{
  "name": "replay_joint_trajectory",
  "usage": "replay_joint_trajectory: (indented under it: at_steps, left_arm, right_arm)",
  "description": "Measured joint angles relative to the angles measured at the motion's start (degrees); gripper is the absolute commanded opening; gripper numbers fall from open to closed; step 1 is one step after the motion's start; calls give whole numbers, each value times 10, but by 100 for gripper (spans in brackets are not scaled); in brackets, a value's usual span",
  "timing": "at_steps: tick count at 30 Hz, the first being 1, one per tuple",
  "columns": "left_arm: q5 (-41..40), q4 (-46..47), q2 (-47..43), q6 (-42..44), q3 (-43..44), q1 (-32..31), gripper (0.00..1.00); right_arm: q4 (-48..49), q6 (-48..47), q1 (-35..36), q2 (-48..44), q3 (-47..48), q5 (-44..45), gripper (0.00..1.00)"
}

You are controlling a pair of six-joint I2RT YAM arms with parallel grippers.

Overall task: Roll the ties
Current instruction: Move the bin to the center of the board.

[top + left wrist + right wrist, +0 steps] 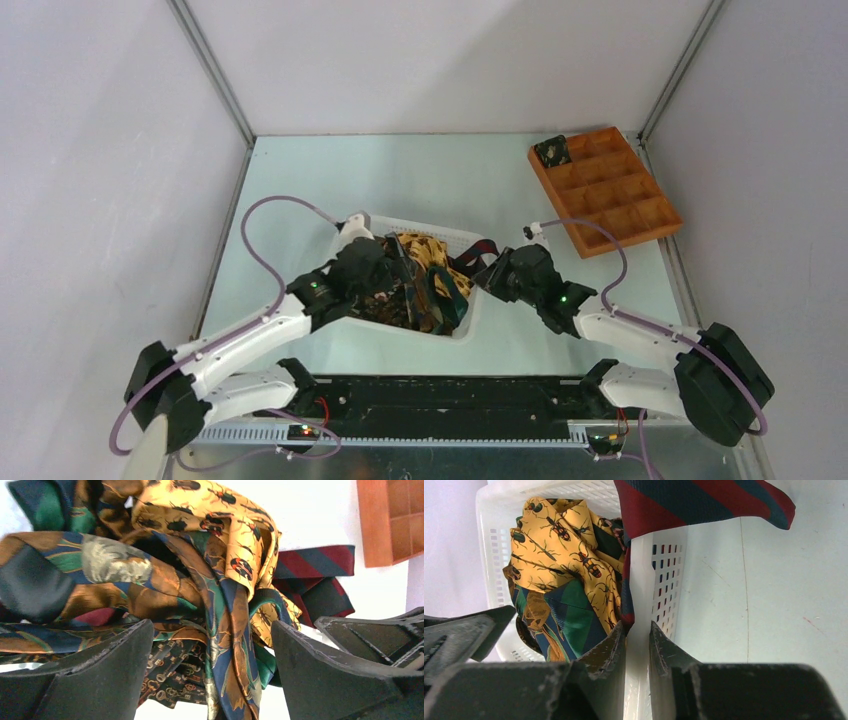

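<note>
Left fingers (pixel 100 670) wide apart, heaped ties (pixel 200 580) between them, right fingers (pixel 599 655) tight on the white basket wall (pixel 641 590).

Tangled ties (pixel 425 285) fill the basket (pixel 445 232) — open tabletop (pixel 400 170) behind, tray (pixel 605 190) far right.

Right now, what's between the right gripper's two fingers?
The wall of the white basket, maroon striped tie draped over its rim; right wrist view shows it.

Ties (pixel 415 285) unrolled, in a tangled heap in basket (pixel 440 230). Yellow beetle-print tie (pixel 425 250) on top; maroon striped tie (pixel 704 500) draped over rim. One rolled tie (pixel 552 152) in tray (pixel 655 215), corner compartment.
</note>
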Motion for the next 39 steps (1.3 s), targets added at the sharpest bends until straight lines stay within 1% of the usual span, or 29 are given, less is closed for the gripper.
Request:
replay_joint_trajectory:
  at_steps: [3, 6, 9, 11, 17, 25, 34, 37, 39]
  left_arm:
    - [-8, 17, 37, -8, 3, -26, 86]
    - [-10, 24, 68, -16, 12, -39, 74]
    - [-13, 31, 88, -16, 21, -46, 65]
    - [-15, 36, 94, -15, 25, -49, 57]
    - [-18, 39, 110, -12, 37, -53, 53]
    - [-25, 37, 118, -11, 38, -54, 55]
    - [-25, 46, 128, -10, 38, -54, 54]
    - [-25, 49, 142, -10, 38, -54, 52]
    - [-25, 49, 148, -9, 38, -54, 48]
  right_arm:
    - [0, 0, 0, -4, -3, 2, 14]
    - [0, 1, -1, -6, -4, 2, 15]
    - [-1, 1, -1, -7, -5, 3, 15]
    - [-1, 1, -1, -7, -5, 3, 15]
    - [0, 2, -1, -7, -5, 3, 15]
    - [2, 2, -2, -6, -5, 2, 15]
    - [12, 2, -4, 0, -5, 1, 14]
    - [12, 2, -5, 0, -5, 1, 14]
    - [12, 2, -5, 0, -5, 1, 14]
